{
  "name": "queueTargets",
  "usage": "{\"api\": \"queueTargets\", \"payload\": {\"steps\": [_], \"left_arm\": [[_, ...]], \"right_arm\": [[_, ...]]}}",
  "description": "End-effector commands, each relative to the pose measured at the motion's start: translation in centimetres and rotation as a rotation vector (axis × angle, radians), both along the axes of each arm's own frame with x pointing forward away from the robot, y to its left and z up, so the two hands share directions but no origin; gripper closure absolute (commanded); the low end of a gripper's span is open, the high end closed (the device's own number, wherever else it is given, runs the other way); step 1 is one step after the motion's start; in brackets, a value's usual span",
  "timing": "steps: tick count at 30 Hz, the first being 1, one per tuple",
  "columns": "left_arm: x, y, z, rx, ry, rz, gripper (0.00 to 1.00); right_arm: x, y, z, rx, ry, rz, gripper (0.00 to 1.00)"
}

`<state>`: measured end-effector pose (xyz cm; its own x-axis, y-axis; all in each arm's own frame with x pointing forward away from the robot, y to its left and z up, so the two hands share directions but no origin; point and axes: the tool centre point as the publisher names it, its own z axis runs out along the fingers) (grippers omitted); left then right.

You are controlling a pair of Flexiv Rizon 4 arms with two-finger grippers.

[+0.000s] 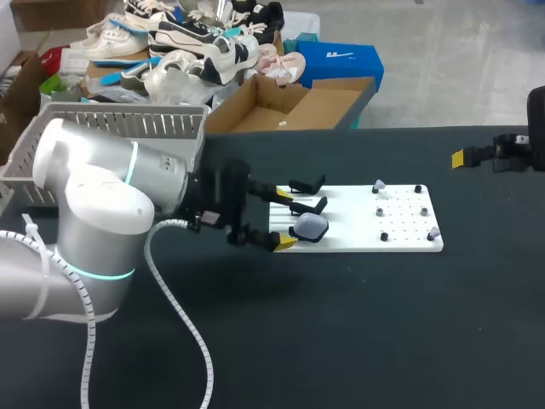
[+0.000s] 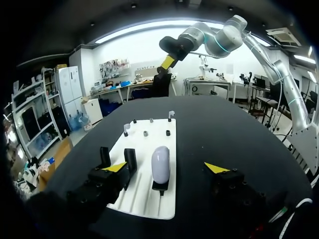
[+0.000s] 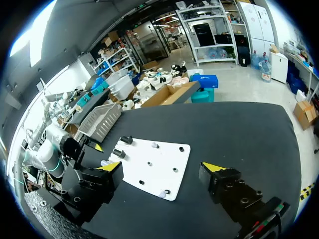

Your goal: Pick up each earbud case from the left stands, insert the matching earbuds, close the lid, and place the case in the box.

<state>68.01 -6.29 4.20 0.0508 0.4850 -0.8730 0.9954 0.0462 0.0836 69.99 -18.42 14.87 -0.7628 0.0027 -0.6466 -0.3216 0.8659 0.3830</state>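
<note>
So the earbud case (image 2: 160,164) – pale, lavender-grey, lid shut – is sitting on a black stand at the left end of the white board (image 1: 400,243), on the stand nearest the robot's side of the table. Its long axis runs along the board's length, the near end resting in the stand's clip and the far end pointing toward the pegs at the board's other end. Two empty stands (image 1: 308,194) sit right beside it.

The left gripper (image 1: 284,219) is level with that end of the board, fingers spread wide with the case in the gap between them. From the wrist view neither yellow tip touches it, so nothing is gripped.

The right gripper (image 3: 161,167) hangs well apart, out past the board's far end over bare black table (image 1: 341,341) – its fingers are spread too, holding nothing.

There are a couple of small pale bits (image 1: 379,184) on the far pegs, too small to say what they are.
</note>
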Motion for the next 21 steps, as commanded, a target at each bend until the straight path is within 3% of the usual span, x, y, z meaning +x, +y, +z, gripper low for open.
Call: {"api": "queueTargets", "payload": {"steps": [1, 14, 15, 18, 21], "left_arm": [[0.76, -0.49, -0.83, 0.009, 0.002, -0.014, 0.0], [1.35, -1.0, -1.55, 0.045, 0.048, -0.003, 0.0], [1.34, -1.01, -1.54, 0.045, 0.049, -0.004, 0.02], [1.28, -1.05, -1.69, 0.047, 0.062, 0.001, 0.27], [1.25, -1.04, -1.77, 0.05, 0.071, 0.005, 0.25]], "right_arm": [[-0.02, -0.04, 0.04, -0.002, 0.001, 0.0, 0.0], [-0.02, -0.04, 0.04, -0.002, 0.001, 0.0, 0.0], [-0.02, -0.04, 0.04, -0.002, 0.001, 0.0, 0.0], [-0.02, -0.04, 0.04, -0.002, 0.001, 0.0, 0.0], [-0.02, -0.04, 0.04, -0.002, 0.001, 0.0, 0.0]]}}
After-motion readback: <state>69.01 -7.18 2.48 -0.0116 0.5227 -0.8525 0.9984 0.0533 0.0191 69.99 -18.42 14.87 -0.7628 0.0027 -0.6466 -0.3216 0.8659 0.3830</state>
